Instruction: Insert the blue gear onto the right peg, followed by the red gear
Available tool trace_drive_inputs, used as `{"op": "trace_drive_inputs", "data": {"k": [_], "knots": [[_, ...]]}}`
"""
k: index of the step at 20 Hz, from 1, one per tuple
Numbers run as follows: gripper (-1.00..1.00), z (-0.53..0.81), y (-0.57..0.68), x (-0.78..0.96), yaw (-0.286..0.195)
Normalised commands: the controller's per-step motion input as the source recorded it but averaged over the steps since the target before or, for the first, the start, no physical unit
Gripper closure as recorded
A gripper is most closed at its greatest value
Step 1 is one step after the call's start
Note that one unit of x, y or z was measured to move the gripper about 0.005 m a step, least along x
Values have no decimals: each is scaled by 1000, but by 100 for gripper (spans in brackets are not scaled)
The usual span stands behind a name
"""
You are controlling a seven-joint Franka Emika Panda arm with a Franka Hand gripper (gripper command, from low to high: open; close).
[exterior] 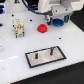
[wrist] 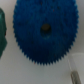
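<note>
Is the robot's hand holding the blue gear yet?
Not yet. The gripper sits right over the blue gear, but the gear still lies flat on the table.

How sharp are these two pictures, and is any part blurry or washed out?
Exterior view: coarse and soft, the white table bright, the pegs' plate readable, the gripper indistinct above the blue gear. Wrist view: the blue gear fills the frame, its teeth blurred, edges smeared.
</note>
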Motion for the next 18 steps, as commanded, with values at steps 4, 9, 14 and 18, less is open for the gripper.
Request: {"op": "trace_drive_inputs", "data": {"k": [4, 9, 14, 18], "knots": [[-100, -371, 159, -269, 0], [100, -217, 85, -257, 0], [100, -19, 7, -82, 0], [100, 127, -8, 14, 0]]}}
